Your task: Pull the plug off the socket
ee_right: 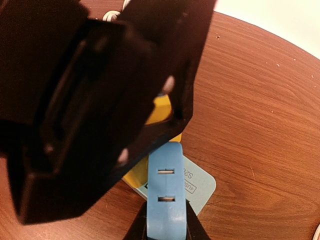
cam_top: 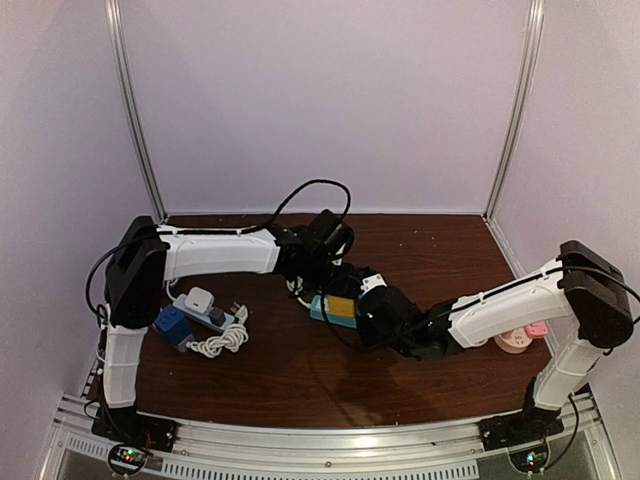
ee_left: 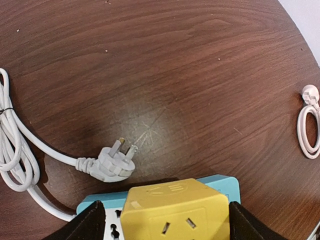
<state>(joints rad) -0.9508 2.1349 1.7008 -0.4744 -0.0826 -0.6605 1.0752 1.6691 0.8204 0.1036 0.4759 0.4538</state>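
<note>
The yellow cube plug [ee_left: 175,210] sits on the blue socket strip [ee_left: 225,186] in the middle of the table. My left gripper [ee_left: 165,222] is open and straddles the plug, one black finger on each side; a gap shows on the left, while the right finger [ee_left: 250,225] is close against it. From above, the left gripper [cam_top: 338,295] hangs over the plug [cam_top: 340,308]. My right gripper [ee_right: 167,229] is shut on the blue end of the socket strip [ee_right: 167,195], from the right [cam_top: 362,308]. The left gripper's black body hides most of the plug [ee_right: 135,175] in the right wrist view.
The strip's own white three-pin plug [ee_left: 112,162] and coiled cord [ee_left: 15,150] lie beyond it. Another white cable loop [ee_left: 310,125] lies to the right. A white power strip [cam_top: 200,310] with a blue adapter [cam_top: 172,325] is at the left, and pink items [cam_top: 520,340] are at the right edge.
</note>
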